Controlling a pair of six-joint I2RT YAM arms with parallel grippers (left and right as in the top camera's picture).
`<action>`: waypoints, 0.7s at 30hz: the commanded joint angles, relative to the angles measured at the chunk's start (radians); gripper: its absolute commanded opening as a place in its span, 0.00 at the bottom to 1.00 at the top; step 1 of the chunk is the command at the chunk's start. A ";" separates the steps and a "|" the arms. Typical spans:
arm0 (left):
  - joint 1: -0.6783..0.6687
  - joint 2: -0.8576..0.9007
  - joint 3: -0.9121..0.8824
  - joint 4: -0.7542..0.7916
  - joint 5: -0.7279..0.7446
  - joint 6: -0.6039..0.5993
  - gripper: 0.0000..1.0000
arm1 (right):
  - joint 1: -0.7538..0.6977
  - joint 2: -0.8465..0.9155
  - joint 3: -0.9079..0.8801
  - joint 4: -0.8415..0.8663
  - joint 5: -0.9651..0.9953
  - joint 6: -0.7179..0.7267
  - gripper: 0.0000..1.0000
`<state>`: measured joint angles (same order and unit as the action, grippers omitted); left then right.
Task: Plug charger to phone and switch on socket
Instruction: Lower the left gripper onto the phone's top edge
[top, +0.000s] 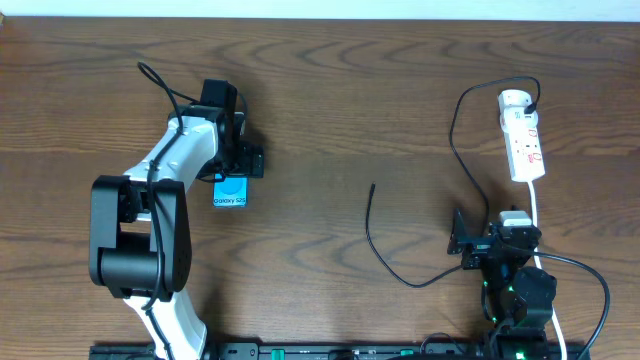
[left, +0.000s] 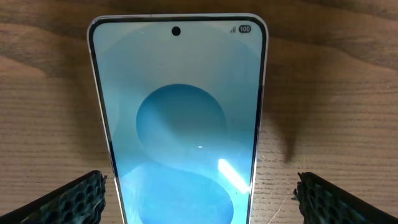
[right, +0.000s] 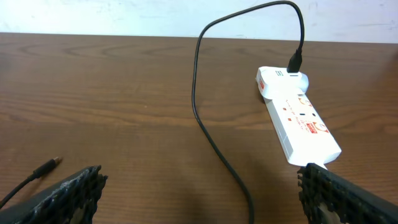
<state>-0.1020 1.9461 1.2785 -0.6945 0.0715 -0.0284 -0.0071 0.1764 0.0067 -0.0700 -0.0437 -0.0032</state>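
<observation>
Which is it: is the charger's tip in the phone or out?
Out. The charger's tip lies loose on the table, apart from the phone.

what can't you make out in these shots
- Phone charging port: left wrist view crops its near end at the bottom edge; overhead, the left arm covers most of the phone.
- Socket switch position: too small overhead, unclear in right wrist view.
- White cord: overhead, part of its run is hidden by the right arm.
</observation>
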 joint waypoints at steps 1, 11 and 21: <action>0.002 0.011 -0.007 0.006 -0.043 0.002 0.98 | 0.015 -0.002 -0.001 -0.004 0.008 0.014 0.99; 0.002 0.011 -0.007 0.039 -0.060 0.003 0.98 | 0.015 -0.002 -0.001 -0.004 0.008 0.014 0.99; 0.002 0.013 -0.015 0.049 -0.060 0.003 0.98 | 0.015 -0.002 -0.001 -0.005 0.008 0.014 0.99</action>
<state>-0.1020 1.9461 1.2785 -0.6498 0.0235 -0.0284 -0.0071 0.1764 0.0067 -0.0700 -0.0437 -0.0032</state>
